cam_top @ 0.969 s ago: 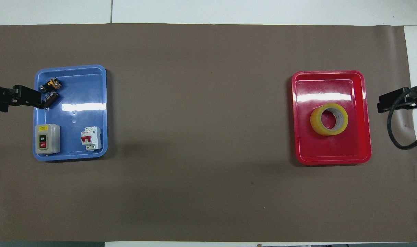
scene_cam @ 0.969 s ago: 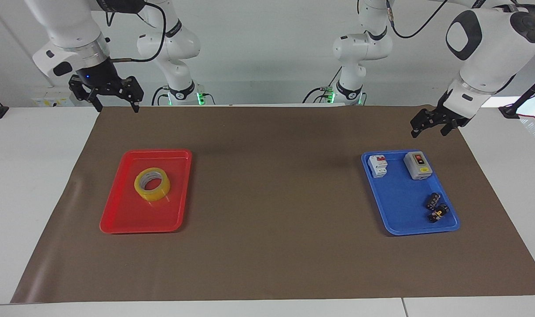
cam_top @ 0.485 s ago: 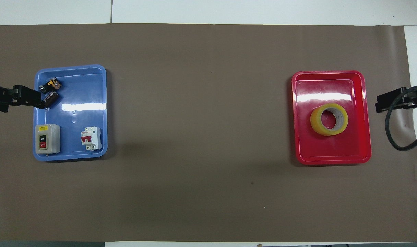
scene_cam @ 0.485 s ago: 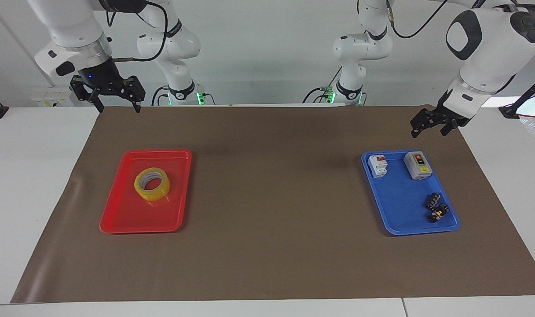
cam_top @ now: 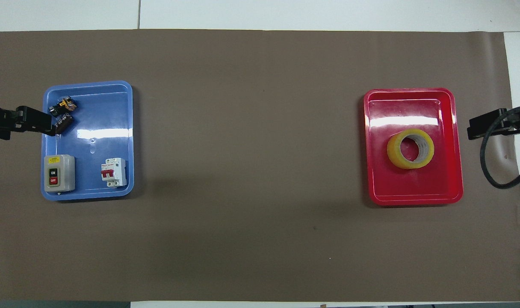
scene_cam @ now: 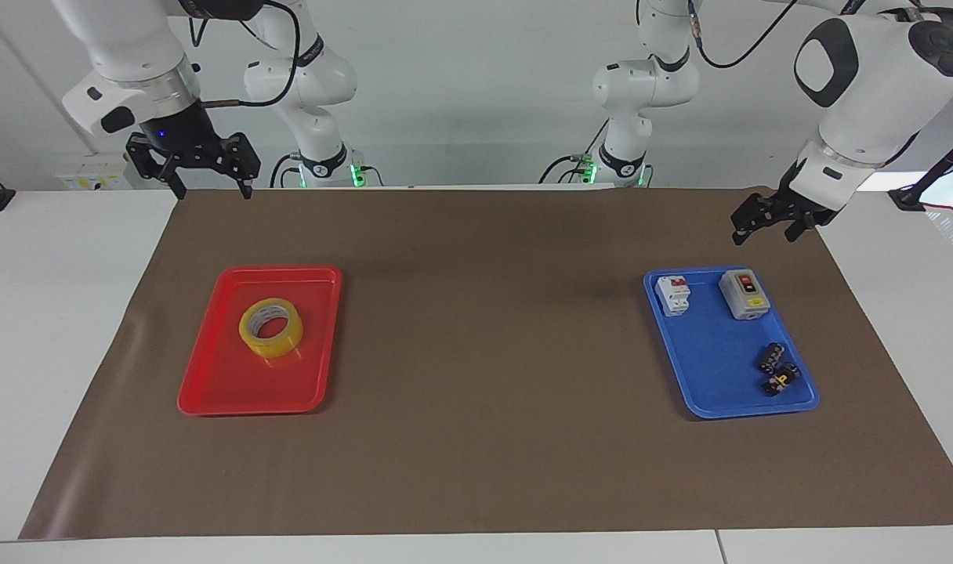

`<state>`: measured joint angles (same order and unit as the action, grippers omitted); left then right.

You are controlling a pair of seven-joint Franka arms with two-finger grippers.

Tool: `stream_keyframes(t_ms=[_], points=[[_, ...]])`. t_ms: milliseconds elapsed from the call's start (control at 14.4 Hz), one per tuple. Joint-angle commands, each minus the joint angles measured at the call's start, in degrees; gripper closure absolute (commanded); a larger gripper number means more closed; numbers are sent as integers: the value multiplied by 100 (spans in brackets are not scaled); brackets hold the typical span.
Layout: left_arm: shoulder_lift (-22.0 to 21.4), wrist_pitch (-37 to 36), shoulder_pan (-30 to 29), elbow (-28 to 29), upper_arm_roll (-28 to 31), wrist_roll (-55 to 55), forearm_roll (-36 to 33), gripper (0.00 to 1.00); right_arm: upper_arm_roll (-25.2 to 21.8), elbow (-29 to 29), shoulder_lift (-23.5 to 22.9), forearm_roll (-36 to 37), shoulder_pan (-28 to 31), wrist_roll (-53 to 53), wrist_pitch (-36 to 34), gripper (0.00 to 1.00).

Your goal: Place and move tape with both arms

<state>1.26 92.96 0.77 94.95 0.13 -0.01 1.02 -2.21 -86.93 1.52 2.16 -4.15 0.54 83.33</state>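
Hardly moved has my right claw point(scene_cam: 207, 186) since a second ago; it hangs with fingers wide over the brown mat's point(scene_cam: 484, 345) edge by my bases.
Yellow see-through tape point(scene_cam: 271, 327), a fat ring with a pale core, lies flat in the red tray point(scene_cam: 218, 392). My left claw point(scene_cam: 762, 227) waits above the mat near the blue tray point(scene_cam: 712, 368); its fingers are wide open. That tray holds a white breaker point(scene_cam: 672, 295), a grey on-off switch box point(scene_cam: 744, 294) and two small black connectors point(scene_cam: 777, 370).
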Motion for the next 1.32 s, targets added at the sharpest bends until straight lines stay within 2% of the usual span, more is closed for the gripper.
stream_keyframes(t_ms=[0,1246], points=[[-82,-41,-33,76,-4,80,135,0,45,124,-91,-137,64,-80,-36,0],[-82,-41,-33,76,-4,80,135,0,54,62,-47,-128,46,166,8,0]])
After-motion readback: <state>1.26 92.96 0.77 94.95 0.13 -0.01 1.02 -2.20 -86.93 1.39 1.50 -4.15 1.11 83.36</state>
